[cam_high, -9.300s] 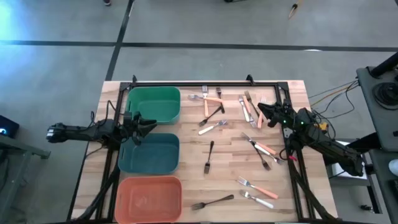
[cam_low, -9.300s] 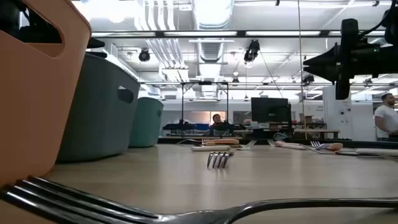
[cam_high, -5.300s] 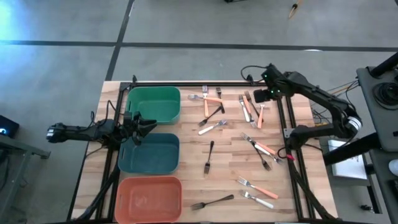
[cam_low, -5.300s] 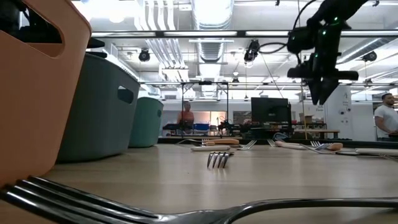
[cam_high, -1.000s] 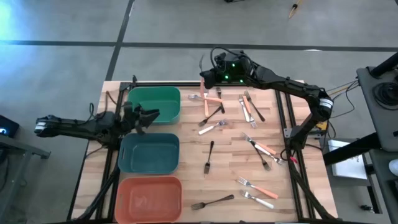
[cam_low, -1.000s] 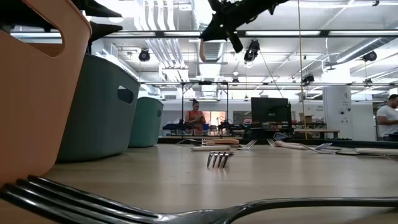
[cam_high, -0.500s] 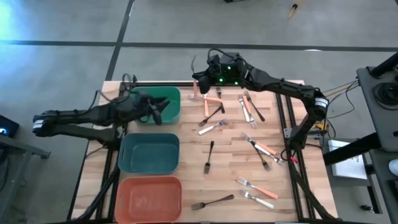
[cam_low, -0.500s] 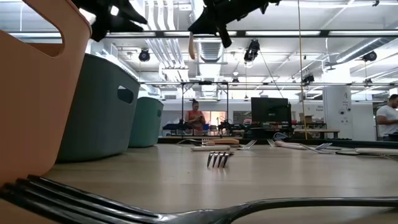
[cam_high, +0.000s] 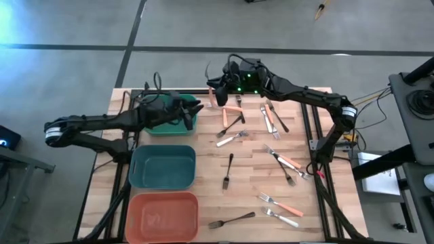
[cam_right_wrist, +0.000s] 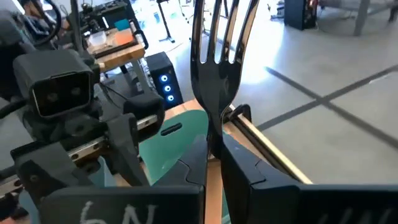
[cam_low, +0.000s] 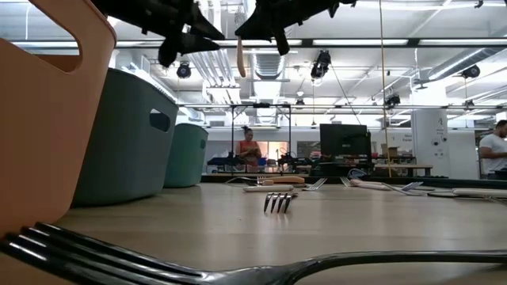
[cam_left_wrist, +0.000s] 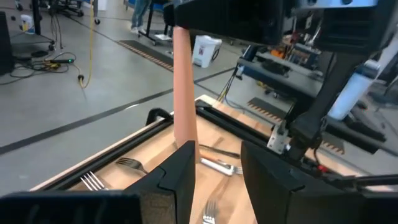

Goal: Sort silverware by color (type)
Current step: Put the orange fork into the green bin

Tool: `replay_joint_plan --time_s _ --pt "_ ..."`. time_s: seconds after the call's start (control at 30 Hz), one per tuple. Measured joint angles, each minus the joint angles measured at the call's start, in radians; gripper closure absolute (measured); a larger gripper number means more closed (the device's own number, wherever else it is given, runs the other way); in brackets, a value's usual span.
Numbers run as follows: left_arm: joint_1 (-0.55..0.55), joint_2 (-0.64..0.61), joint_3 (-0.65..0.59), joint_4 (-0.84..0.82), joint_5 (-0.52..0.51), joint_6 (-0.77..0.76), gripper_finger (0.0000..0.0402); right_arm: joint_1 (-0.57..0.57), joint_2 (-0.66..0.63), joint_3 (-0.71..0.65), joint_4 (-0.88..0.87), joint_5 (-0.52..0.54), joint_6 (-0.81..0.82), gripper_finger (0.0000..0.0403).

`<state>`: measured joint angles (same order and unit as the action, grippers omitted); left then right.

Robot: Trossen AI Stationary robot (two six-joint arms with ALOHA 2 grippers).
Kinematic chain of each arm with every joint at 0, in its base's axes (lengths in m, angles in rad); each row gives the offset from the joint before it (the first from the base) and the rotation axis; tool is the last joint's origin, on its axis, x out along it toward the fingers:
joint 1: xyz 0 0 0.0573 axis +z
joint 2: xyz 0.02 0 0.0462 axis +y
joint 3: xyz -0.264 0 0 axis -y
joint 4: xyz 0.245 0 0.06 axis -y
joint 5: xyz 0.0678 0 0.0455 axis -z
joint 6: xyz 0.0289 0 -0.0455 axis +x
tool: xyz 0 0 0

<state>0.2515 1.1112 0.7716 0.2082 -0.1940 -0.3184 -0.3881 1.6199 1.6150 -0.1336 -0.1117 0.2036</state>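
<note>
My right gripper point(cam_high: 217, 90) hangs high over the table's far edge, shut on a fork with an orange-pink handle point(cam_left_wrist: 184, 81) and metal tines point(cam_right_wrist: 217, 37). My left gripper point(cam_left_wrist: 217, 158) stands open above the green bin point(cam_high: 157, 102), pointing level at the fork. The handle's lower end point(cam_left_wrist: 185, 142) hangs right at the tip of one left finger point(cam_left_wrist: 179, 177), not in the gap between the fingers. In the low view the handle point(cam_low: 240, 57) hangs between both grippers, far above the table. More silverware point(cam_high: 234, 139) lies scattered on the table's right half. My right gripper pinches the fork between its two fingers at the neck point(cam_right_wrist: 214, 138), where the tines join the handle. The fingers come level from the table's right and lie across the fork. The fork is upright and lifted clear, tines up, handle hanging below. My left gripper: I cannot tell whether its finger touches the handle's lower end.
A teal bin point(cam_high: 163, 167) and a salmon bin point(cam_high: 163, 215) stand near of the green one on the left. Forks lie at the far middle point(cam_high: 271, 116), right point(cam_high: 285, 163) and near right point(cam_high: 279, 205). A black frame rail point(cam_high: 271, 90) runs along the far edge.
My left gripper has swung from beside the teal bin toward the far edge and the right, rising over the green bin and up to the hanging fork, still open. My right gripper has rolled and moved far toward the left and the far edge, rising, and has picked up the fork.
</note>
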Motion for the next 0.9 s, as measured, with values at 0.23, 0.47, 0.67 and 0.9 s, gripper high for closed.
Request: replay_joint_plan --time_s 0.23,0.47,0.67,0.9 --pt "0.002 0.1 0.102 -0.02 -0.036 0.067 0.029 0.014 0.002 0.0 0.047 0.009 -0.055 0.0389" --pt "0.002 0.109 0.17 -0.138 -0.166 0.1 0.029 0.013 0.0 0.0 0.043 0.039 -0.087 0.0389" --pt "0.002 0.086 0.167 -0.123 -0.205 0.097 0.029 0.017 -0.003 0.0 0.061 0.056 -0.116 0.0389" --pt "0.002 0.097 0.165 -0.081 -0.208 0.089 0.029 0.035 0.001 0.0 0.104 0.065 -0.144 0.0389"
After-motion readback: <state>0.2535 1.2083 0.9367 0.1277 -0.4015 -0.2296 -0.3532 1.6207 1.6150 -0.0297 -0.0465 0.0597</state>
